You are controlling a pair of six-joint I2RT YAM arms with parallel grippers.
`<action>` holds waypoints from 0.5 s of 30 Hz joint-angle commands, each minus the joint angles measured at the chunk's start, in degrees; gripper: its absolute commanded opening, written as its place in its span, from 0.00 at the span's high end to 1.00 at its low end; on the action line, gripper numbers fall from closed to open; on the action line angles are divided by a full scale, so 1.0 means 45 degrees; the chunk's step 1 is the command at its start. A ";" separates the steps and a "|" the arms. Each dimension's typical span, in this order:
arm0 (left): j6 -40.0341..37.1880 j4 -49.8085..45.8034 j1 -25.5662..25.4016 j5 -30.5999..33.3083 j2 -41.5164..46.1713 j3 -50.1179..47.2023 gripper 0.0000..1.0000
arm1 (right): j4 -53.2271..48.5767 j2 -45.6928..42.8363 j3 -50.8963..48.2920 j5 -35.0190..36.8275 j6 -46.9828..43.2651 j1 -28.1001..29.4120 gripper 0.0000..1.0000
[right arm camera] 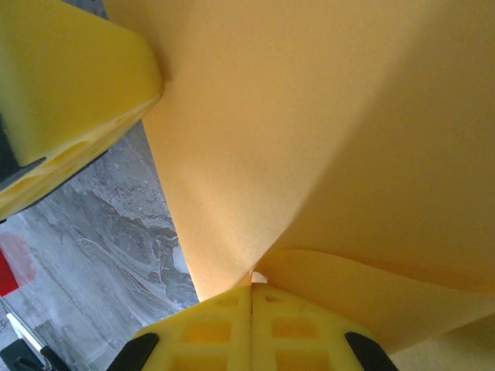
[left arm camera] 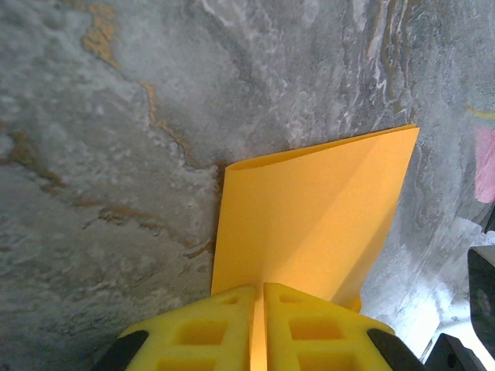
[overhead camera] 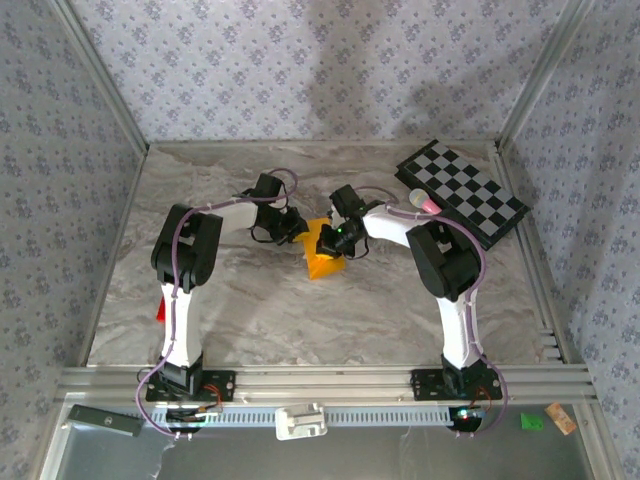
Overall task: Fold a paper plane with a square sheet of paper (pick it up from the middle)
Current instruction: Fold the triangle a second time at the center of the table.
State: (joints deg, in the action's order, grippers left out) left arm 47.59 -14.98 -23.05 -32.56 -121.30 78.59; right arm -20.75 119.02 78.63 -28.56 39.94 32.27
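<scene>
Both arms reach in toward table centre; left gripper (overhead camera: 298,231) and right gripper (overhead camera: 334,240) meet at the paper (overhead camera: 324,263), one from each side, the left at its left edge, the right over its middle. The paper is orange-yellow and bent, not flat. Its far part looks raised off the table (overhead camera: 260,310), though from this height I can't be sure. Jaw positions are too small to read here. Far right: checkered board (overhead camera: 462,190), skewed to the table edge, well apart from the paper. A pink-tipped stick (overhead camera: 424,203) lies on the board's near-left edge, just beside the right arm. At left, a small red block (overhead camera: 160,310), partly hidden behind the left arm.
</scene>
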 commanded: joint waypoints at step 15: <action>0.0020 -0.0664 -0.0191 0.0335 -0.0574 -0.0393 0.87 | -0.0837 0.0020 -0.0036 -0.0002 -0.0338 -0.0085 0.97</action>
State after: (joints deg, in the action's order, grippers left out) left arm 47.59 -14.98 -23.05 -32.56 -121.30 78.59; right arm -21.37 119.02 78.56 -28.71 39.79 32.12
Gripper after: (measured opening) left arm 0.127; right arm 0.050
